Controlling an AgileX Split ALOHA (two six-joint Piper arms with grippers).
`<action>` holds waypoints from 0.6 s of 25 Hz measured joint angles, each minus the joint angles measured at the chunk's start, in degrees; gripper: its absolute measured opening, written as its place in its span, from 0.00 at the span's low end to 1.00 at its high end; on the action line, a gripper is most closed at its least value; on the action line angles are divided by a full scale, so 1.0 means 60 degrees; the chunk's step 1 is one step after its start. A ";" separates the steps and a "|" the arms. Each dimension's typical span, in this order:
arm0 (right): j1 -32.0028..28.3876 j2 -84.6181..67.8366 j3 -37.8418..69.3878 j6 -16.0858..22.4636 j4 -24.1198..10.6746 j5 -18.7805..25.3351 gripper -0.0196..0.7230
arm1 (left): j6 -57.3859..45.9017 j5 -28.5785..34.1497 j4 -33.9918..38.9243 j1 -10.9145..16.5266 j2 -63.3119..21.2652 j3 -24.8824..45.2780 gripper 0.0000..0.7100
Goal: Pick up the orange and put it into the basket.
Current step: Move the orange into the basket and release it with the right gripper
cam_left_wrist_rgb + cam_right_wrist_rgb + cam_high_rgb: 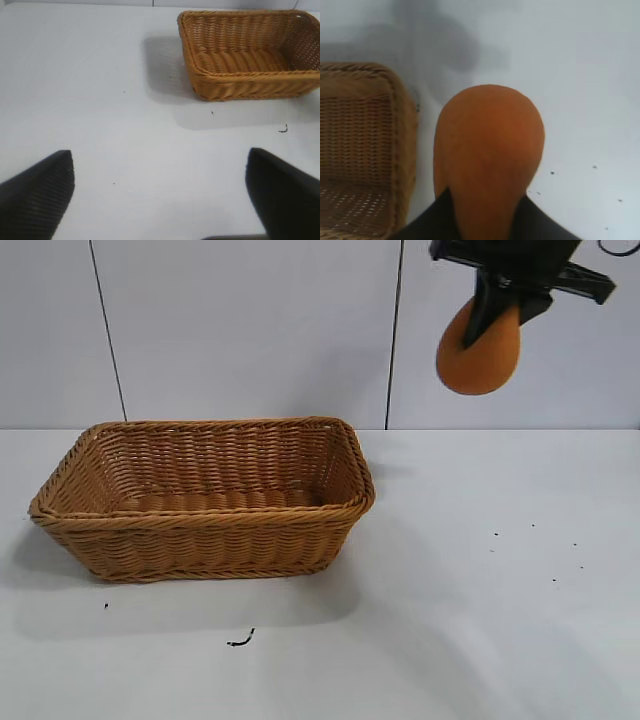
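Note:
High at the upper right of the exterior view, my right gripper [497,302] is shut on the orange [480,352], which hangs rounded end down well above the table and to the right of the basket [205,530]. In the right wrist view the orange [489,150] fills the middle between the two dark fingers [432,220], with the basket's end [400,150] off to one side below. My left gripper [160,195] stands open over bare table, with the basket [250,82] farther off. The basket is woven tan wicker and holds nothing.
The white table [480,620] carries a few small dark specks and a short black scrap [241,640] in front of the basket. A white panelled wall [250,330] stands behind.

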 joint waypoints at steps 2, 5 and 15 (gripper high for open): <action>0.0486 0.0185 0.0000 0.0138 0.0010 -0.0391 0.10 | 0.0000 0.0000 0.0000 0.0000 0.0000 0.0000 0.94; 0.1164 0.0602 0.0000 0.0339 0.0020 -0.1013 0.10 | 0.0000 0.0000 0.0000 0.0000 0.0000 0.0000 0.94; 0.2130 0.2345 0.0000 0.0504 0.0038 -0.1963 0.10 | 0.0000 0.0000 0.0000 0.0000 0.0000 0.0000 0.94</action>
